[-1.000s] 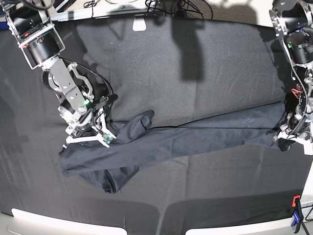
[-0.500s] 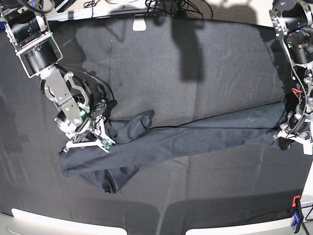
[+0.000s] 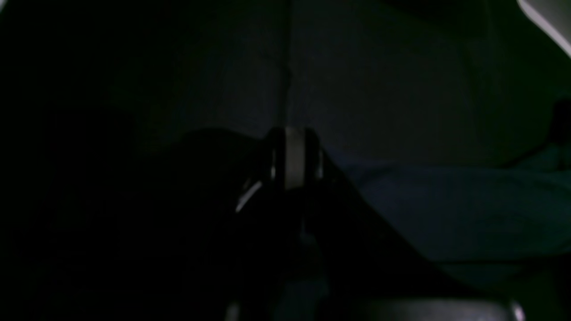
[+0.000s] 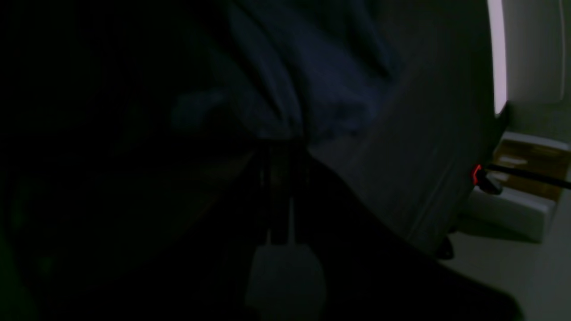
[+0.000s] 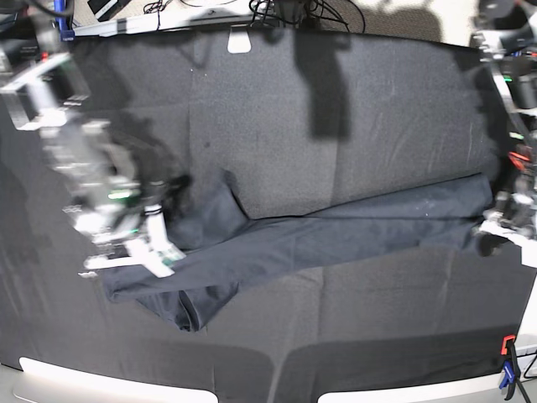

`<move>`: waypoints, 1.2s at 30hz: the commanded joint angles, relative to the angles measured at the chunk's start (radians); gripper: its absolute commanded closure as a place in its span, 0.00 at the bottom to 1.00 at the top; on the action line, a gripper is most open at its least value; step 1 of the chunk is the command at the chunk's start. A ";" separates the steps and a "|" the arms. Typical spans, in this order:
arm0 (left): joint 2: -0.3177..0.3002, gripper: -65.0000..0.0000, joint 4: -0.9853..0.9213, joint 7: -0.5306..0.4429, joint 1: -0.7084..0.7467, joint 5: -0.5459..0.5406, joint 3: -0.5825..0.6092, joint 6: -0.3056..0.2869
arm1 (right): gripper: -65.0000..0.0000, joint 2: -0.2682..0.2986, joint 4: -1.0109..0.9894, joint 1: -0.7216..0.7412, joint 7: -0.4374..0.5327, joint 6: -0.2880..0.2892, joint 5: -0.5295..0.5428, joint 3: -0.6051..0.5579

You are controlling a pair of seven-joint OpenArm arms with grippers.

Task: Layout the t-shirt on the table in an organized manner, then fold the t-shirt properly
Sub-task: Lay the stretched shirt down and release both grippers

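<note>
Left wrist view: the left fingers (image 3: 294, 156) are closed, apparently pinching the t-shirt (image 3: 446, 209), likely anchoring that end.

Right wrist view: the right fingers (image 4: 283, 151) are clamped on bunched cloth.

Base view: the t-shirt (image 5: 336, 235) lies roped across the desk (image 5: 336, 117), stretched between both grips for spreading.

The desk (image 5: 352, 101) carried a matte black textured cloth across its full width, with a pale rim visible along the near edge. An orange and blue clamp (image 5: 508, 369) sat at the near right corner. The t-shirt (image 5: 336, 235) lay directly on the cloth as a long, narrow, bunched band running left to right across the middle, its left end wider and folded over itself.
</note>
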 commanded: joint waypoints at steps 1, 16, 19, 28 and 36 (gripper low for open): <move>-0.034 1.00 0.040 0.008 -0.027 -0.043 -0.004 -0.011 | 1.00 0.047 0.029 0.017 -0.012 -0.010 0.006 0.012; -0.129 1.00 0.506 0.250 0.237 -0.142 -0.009 0.047 | 1.00 0.359 0.351 -0.432 -0.075 0.018 0.109 0.316; -0.128 1.00 0.598 0.254 0.345 -0.143 -0.019 0.047 | 1.00 0.371 0.409 -0.574 -0.086 0.053 0.163 0.452; -0.109 0.92 0.717 0.231 0.587 -0.163 -0.040 0.047 | 1.00 0.367 0.542 -0.963 -0.105 0.102 0.186 0.671; 0.039 0.73 0.717 0.096 0.609 -0.170 -0.039 0.046 | 1.00 0.274 0.547 -1.069 -0.052 0.098 0.095 0.672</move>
